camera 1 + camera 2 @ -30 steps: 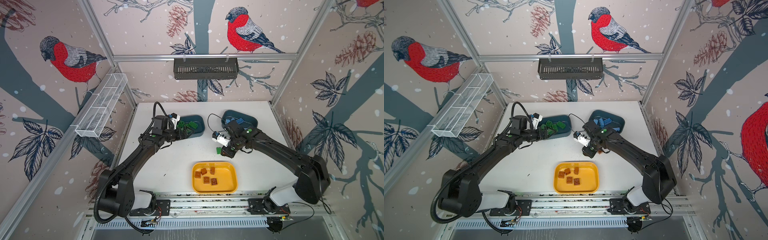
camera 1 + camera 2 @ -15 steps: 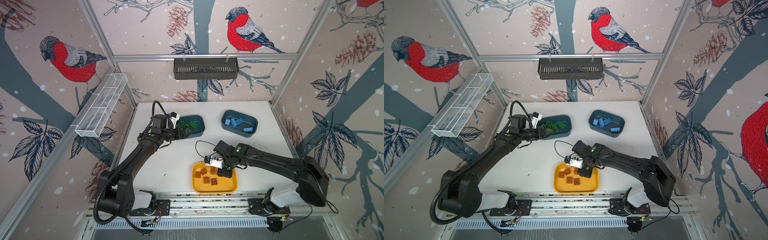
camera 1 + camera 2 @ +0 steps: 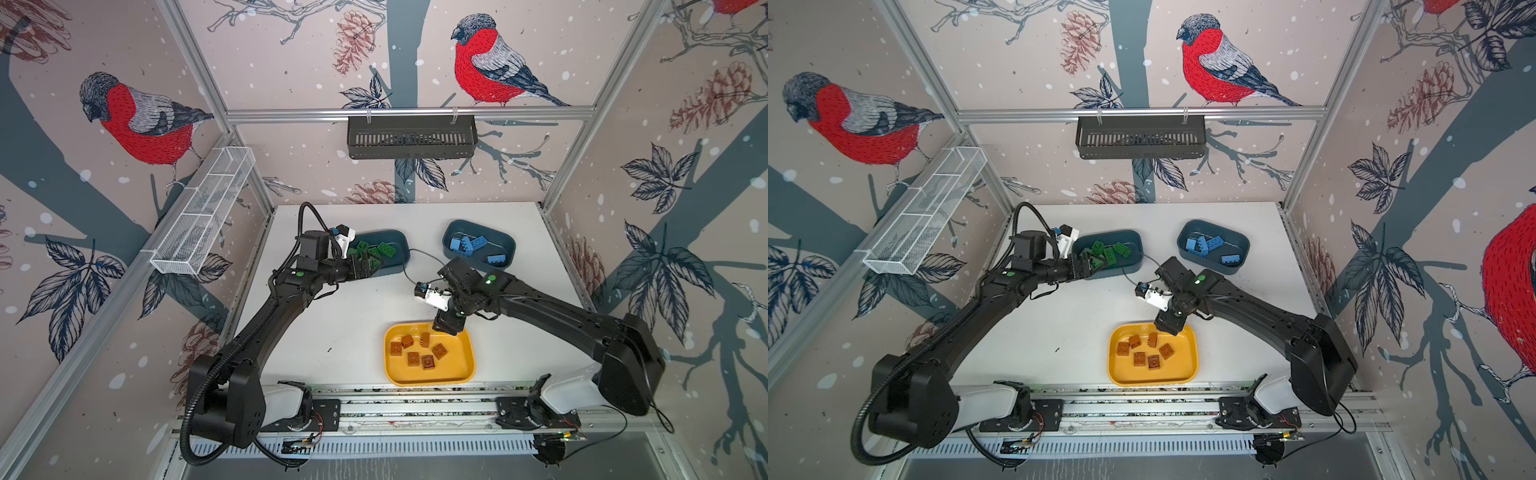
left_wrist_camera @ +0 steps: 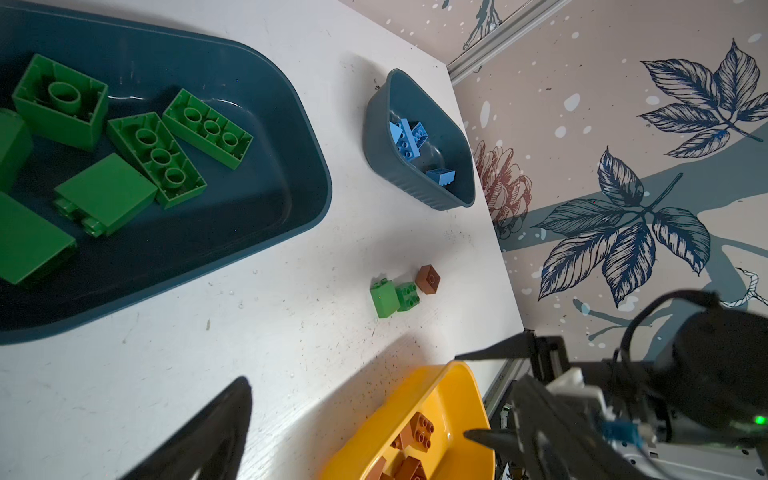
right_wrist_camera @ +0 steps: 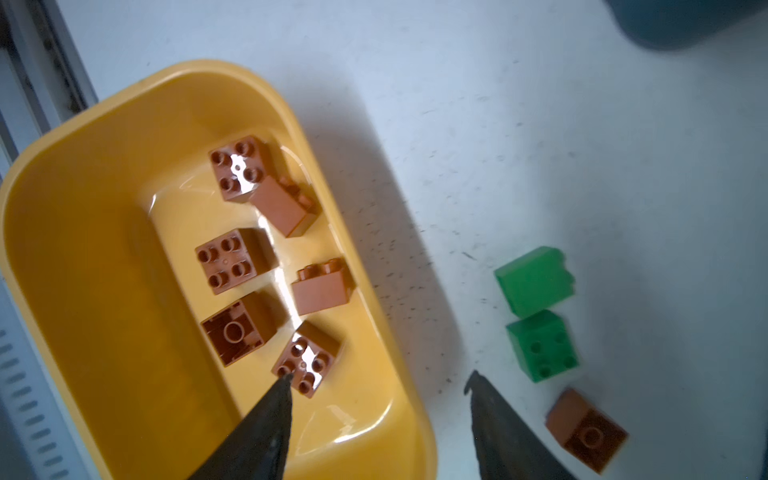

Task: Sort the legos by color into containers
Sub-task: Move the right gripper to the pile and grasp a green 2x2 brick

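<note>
Moved from mid-table, the right gripper (image 3: pixel 448 330) hung spread above the yellow tray (image 3: pixel 428 381); the left gripper (image 3: pixel 372 265) gaped over the green-brick tub (image 3: pixel 405 251). Left wrist: two green bricks (image 4: pixel 384 299) and one loose brown brick (image 4: pixel 428 279) lay on the table (image 4: pixel 291 332). Right wrist: six brown bricks (image 5: pixel 232 259) sat in the tray.

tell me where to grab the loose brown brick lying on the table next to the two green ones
Grip the brown brick by two opposite flat side walls, coming straight down. It lies upside down, hollow face up, so those walls are its plain parallel faces. Probably choose the pair not facing the nearest green brick, leaving the fingers free room.
</note>
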`<action>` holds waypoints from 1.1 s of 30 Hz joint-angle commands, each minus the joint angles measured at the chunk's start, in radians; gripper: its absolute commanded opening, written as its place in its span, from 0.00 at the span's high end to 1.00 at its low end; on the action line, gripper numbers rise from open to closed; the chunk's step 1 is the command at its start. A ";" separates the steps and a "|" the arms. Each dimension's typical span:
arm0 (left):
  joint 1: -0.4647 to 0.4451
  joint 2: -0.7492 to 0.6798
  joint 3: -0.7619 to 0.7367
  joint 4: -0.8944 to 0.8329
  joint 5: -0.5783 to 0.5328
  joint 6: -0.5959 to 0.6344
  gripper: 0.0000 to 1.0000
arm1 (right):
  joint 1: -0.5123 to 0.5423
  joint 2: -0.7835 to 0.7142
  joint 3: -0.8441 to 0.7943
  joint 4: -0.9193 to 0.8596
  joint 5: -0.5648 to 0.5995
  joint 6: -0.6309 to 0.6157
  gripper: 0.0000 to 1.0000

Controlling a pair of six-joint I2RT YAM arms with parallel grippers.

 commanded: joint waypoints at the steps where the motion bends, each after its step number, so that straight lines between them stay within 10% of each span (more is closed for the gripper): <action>1: 0.002 -0.015 -0.007 0.004 -0.004 0.011 0.03 | -0.077 0.013 0.046 -0.003 -0.045 0.043 0.30; 16: 0.005 -0.034 -0.016 -0.009 -0.017 0.017 0.03 | -0.148 0.297 0.136 0.091 0.130 0.049 0.28; 33: 0.008 -0.004 -0.020 0.000 -0.021 0.017 0.03 | -0.099 0.451 0.188 0.107 0.124 0.550 0.28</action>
